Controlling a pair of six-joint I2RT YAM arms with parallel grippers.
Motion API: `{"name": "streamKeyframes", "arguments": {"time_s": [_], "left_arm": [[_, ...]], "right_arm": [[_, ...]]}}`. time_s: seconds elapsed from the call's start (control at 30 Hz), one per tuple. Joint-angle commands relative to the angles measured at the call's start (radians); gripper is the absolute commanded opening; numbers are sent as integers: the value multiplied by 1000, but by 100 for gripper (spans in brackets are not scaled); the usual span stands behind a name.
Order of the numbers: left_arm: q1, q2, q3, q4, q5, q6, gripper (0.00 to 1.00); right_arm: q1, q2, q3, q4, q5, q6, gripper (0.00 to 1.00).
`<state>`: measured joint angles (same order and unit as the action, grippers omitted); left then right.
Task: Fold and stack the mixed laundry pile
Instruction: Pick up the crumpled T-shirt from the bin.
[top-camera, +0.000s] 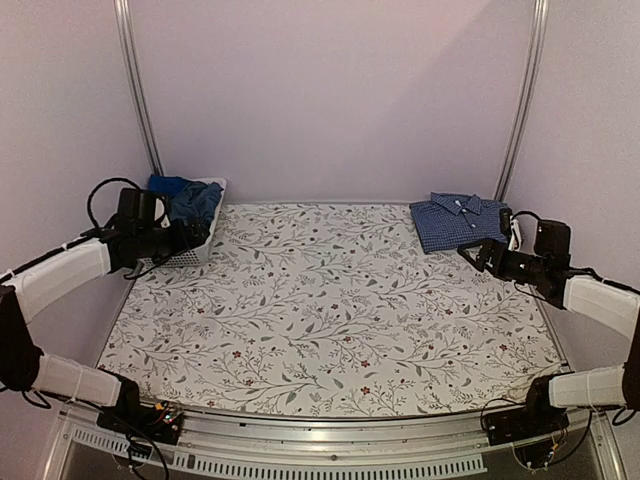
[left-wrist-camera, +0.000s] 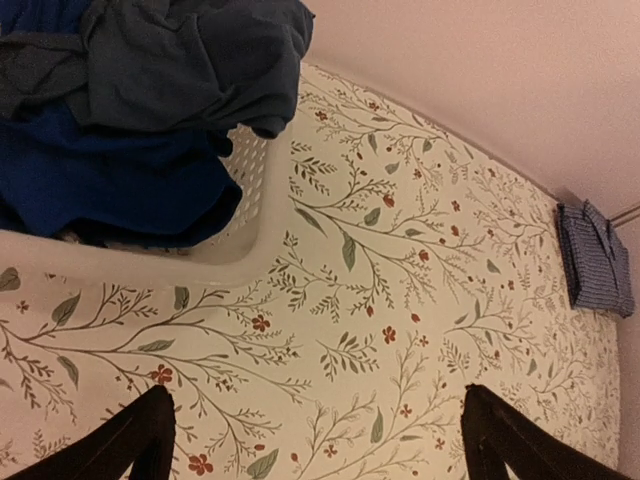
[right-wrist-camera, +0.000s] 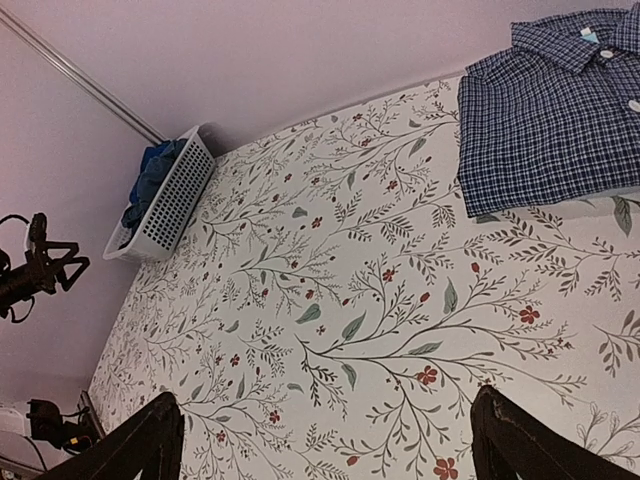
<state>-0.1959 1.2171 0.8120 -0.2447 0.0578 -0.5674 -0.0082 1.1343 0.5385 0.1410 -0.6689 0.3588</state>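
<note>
Seemingly, the job is sitting somewhere short of halfway: one piece, the blue checked collared shirt (top-camera: 458, 221), is lying folded flat at the far right corner of the bench (top-camera: 330, 320), collar up and buttons showing, and it is probably going to serve as the base of the stack. Everything else in the mixed laundry pile is waiting in the white mesh basket (left-wrist-camera: 130, 262) at the far left corner. There a dark navy T-shirt (left-wrist-camera: 190, 60) is spilling crumpled over the rim on top of a bright royal-blue garment (left-wrist-camera: 110, 180); whether more pieces are hiding beneath them I am not able to tell. The left tool (left-wrist-camera: 315, 395) is hovering just beside the basket's near wall, pointing toward it, with its jaws spread wide and nothing between them. The right tool (right-wrist-camera: 327, 395) is hanging near the folded shirt but apart from it, equally released and carrying nothing. So at least two garments are awaiting pulling out, spreading, folding and stacking.
</note>
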Motion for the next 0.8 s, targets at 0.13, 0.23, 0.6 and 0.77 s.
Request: {"name": "streamKeyframes", "arguments": {"time_s": [0.13,0.23,0.6,0.77], "left_arm": [[128,197,351,-71,25,57,100],[166,284,459,-80,67,64,100],[213,673,752,-119,82,61,93],[226,805,792,-37,161,60,90]], "right_arm": [[1,77,103,11,-36,-11,99],[2,102,113,12,-45,-16,99],[2,193,123,34,-73,-43,99],[1,223,121,48,-90,-50,99]]}}
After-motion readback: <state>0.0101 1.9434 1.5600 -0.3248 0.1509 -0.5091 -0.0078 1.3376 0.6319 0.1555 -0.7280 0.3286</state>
